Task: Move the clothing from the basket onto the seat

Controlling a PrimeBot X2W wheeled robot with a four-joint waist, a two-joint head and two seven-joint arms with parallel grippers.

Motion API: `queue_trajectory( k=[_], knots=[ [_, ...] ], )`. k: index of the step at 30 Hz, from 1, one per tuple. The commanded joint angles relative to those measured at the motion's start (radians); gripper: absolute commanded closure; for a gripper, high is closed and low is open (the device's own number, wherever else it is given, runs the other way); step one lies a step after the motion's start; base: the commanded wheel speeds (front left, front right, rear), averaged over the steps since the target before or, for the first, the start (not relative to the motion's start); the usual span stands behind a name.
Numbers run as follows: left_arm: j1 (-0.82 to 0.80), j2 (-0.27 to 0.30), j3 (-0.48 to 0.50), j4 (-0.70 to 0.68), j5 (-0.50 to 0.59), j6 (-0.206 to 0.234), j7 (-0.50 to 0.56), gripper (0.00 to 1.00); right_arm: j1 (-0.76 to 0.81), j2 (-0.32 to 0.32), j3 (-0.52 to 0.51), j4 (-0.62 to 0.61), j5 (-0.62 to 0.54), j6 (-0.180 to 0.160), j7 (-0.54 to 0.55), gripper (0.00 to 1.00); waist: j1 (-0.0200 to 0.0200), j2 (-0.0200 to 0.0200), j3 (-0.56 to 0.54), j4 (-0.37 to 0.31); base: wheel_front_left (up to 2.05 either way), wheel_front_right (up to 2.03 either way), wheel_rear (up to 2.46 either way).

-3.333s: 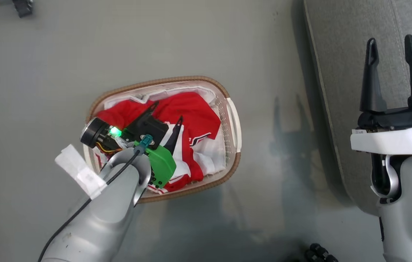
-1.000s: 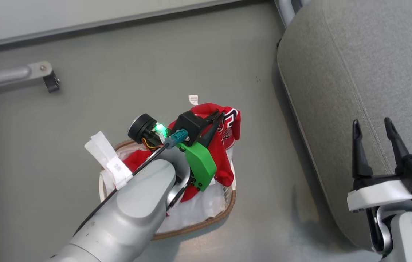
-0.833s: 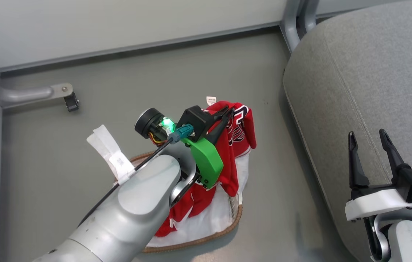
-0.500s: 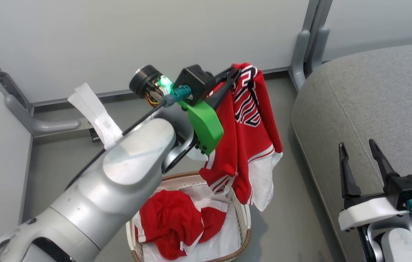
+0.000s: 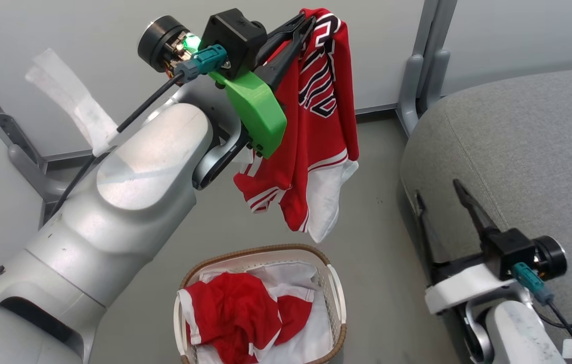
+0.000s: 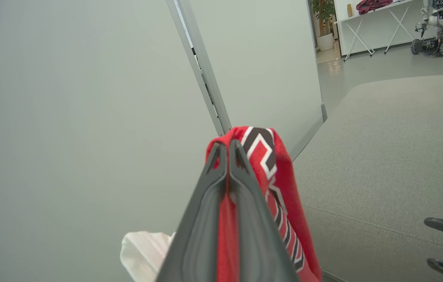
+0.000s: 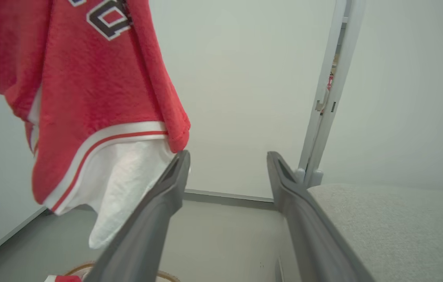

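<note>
Left gripper [image 5: 307, 21] clamped on lettered jersey [image 5: 331, 131] above basket [image 5: 255, 249], wall [image 5: 377, 40] and post [image 5: 420, 76] behind; right gripper [image 5: 436, 189] apart beside seat [image 5: 528, 151].

A lettered red jersey [image 5: 323, 136] hangs clear of the cream basket [image 5: 260, 249] holding a second crumpled jersey [image 5: 235, 313], beside the grey seat [image 5: 518, 151].

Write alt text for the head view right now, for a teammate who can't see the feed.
The left gripper, shut, holds a red lettered jersey hanging free above the basket on the floor. A second red jersey lies crumpled in the basket; the grey seat is at right, with the open right gripper in front of it.
</note>
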Motion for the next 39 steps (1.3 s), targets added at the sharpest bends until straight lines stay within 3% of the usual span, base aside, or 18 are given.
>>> queue_trajectory(
  k=[1, 16, 31, 38, 39],
  knots=[
    [-0.016, 0.003, 0.007, 0.0, -0.012, -0.003, -0.007, 1.0, -0.02, -0.003, 0.024, 0.006, 0.007, -0.001, -0.002, 0.0, 0.0001, -0.0001, 0.0, 0.001, 0.0, 0.0, 0.0],
    [-0.007, -0.033, -0.017, 0.042, -0.038, -0.003, -0.023, 1.0, -0.203, -0.004, 0.327, 0.147, 0.13, -0.001, -0.002, 0.0, 0.0001, -0.0001, -0.006, 0.022, 0.0, 0.0, 0.0],
    [-0.009, -0.064, -0.04, 0.037, -0.064, 0.008, -0.009, 1.0, -0.354, -0.003, 0.339, 0.332, 0.14, -0.001, -0.002, 0.0, 0.0001, -0.0001, -0.011, 0.068, 0.0, 0.0, 0.0],
    [-0.008, -0.077, -0.037, 0.043, -0.074, 0.032, -0.001, 1.0, -0.416, -0.004, 0.309, 0.445, 0.059, -0.001, -0.002, 0.0, 0.0001, -0.0001, -0.01, 0.078, 0.0, 0.0, 0.0],
    [-0.007, -0.078, -0.038, 0.042, -0.076, 0.033, 0.001, 1.0, -0.427, -0.002, 0.307, 0.456, 0.059, -0.001, -0.002, 0.56, 0.0001, -0.0001, -0.01, 0.08, 0.0, 0.0, 0.0]
  ],
)
